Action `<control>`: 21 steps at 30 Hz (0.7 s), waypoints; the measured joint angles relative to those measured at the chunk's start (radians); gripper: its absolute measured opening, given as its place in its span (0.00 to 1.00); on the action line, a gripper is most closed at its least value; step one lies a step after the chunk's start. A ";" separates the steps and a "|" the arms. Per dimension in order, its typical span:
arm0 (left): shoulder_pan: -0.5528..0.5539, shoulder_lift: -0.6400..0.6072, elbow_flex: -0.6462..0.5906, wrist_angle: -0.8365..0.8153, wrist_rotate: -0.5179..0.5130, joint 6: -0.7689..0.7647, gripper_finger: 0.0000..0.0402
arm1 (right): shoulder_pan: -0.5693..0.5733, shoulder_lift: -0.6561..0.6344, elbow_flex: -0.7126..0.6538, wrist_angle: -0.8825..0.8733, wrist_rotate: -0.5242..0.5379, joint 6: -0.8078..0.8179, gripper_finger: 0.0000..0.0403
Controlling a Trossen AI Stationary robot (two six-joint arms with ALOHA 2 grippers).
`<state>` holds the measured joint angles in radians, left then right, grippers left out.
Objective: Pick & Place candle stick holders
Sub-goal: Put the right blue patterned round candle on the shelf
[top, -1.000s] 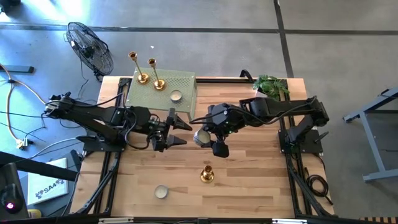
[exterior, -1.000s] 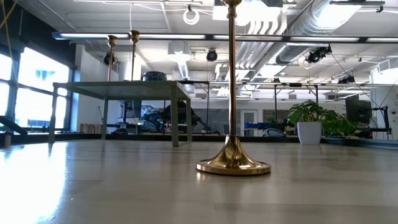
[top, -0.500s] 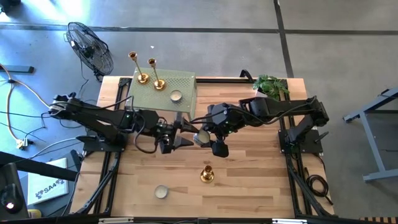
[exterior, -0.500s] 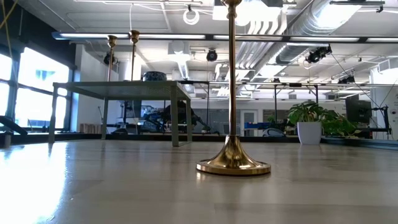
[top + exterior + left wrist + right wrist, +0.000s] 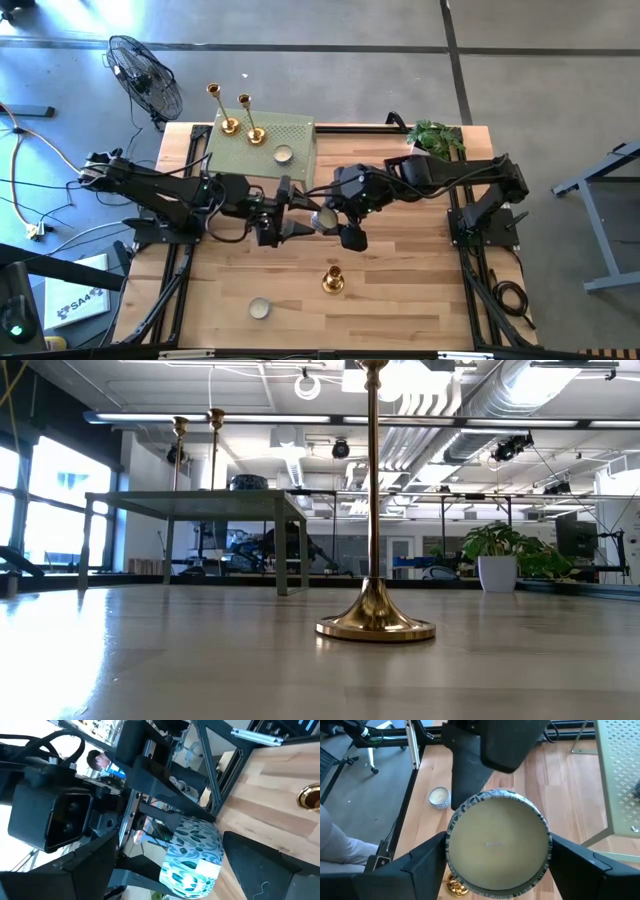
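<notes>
a light wooden table (image 5: 400, 300) stands on grey concrete floor. two tall shiny gold-brass candlesticks (image 5: 232, 112) stand upright on a green perforated metal stand (image 5: 290, 132); a third (image 5: 333, 280) stands upright near the front. the right gripper (image 5: 495, 852) grips a blue-patterned round candle jar (image 5: 498, 842), and the left gripper (image 5: 292, 215), spread wide, flanks it.
</notes>
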<state>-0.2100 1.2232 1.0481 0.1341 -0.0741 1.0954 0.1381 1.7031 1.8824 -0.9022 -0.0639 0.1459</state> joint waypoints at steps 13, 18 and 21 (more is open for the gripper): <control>0.000 0.006 0.000 -0.069 -0.045 0.096 0.87 | -0.010 0.000 0.000 0.001 -0.026 0.033 0.72; 0.000 0.014 0.000 -0.093 -0.045 0.176 0.87 | -0.015 0.000 0.000 0.001 -0.036 0.048 0.72; 0.000 0.039 -0.001 -0.088 -0.049 0.203 0.87 | -0.020 0.000 0.000 0.000 -0.051 0.056 0.72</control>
<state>-0.2100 1.2620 1.0471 0.0461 -0.1232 1.2979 0.1180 1.7031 1.8824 -0.9018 -0.1151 0.2016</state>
